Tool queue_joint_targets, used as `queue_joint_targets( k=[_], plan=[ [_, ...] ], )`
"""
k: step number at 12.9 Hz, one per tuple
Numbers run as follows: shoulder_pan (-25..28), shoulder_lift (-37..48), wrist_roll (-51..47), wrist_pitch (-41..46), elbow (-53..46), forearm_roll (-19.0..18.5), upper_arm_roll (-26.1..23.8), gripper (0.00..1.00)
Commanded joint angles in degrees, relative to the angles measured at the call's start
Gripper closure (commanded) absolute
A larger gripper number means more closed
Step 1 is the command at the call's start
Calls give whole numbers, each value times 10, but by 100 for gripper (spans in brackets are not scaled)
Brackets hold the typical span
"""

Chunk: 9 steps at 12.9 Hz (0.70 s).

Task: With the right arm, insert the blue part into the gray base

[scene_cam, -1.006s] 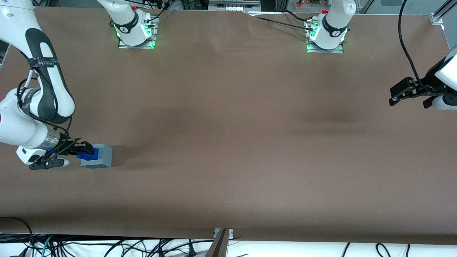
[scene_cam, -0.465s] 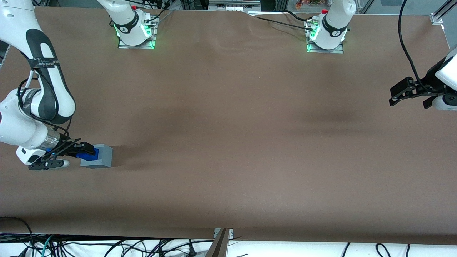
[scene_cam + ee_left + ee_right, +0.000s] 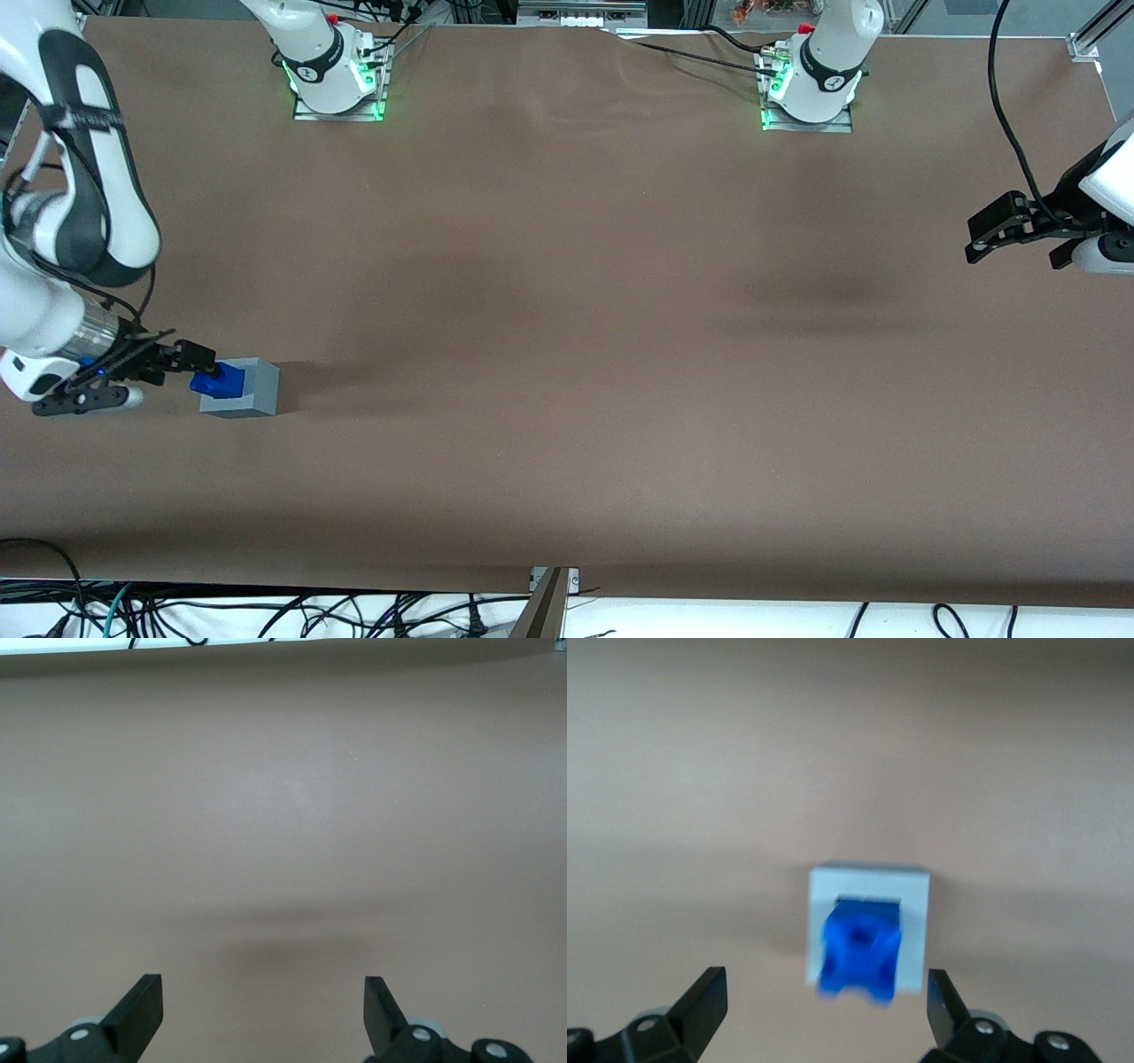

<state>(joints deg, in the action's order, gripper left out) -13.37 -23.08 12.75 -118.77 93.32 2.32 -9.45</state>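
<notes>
Front view: blue part point(image 3: 216, 382) sits in the gray base point(image 3: 241, 389) on the counter point(image 3: 620, 354).
End effector point(image 3: 197, 356) hovers above the base, fingers point(image 3: 700, 1003) spread wide, gripping nothing.

The blue part point(image 3: 214, 382) point(image 3: 860, 949) sits in the square recess of the gray base point(image 3: 249, 390) point(image 3: 869, 918), its knobbed top standing out above. The gripper point(image 3: 188, 357) (fingers spread apart) hovers above them, holding nothing, at the working arm's end of the table.
</notes>
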Motion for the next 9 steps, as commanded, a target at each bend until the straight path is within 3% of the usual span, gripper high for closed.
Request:
queue_joint_targets(
  k=[1,4,9],
  plan=[
    [-5,99,-47,129,-7,-36,-26,0],
    [-5,159,-55,240,-32,-35,-31,0],
    [-5,162,-52,244,-40,-36,-36,0]
  ],
)
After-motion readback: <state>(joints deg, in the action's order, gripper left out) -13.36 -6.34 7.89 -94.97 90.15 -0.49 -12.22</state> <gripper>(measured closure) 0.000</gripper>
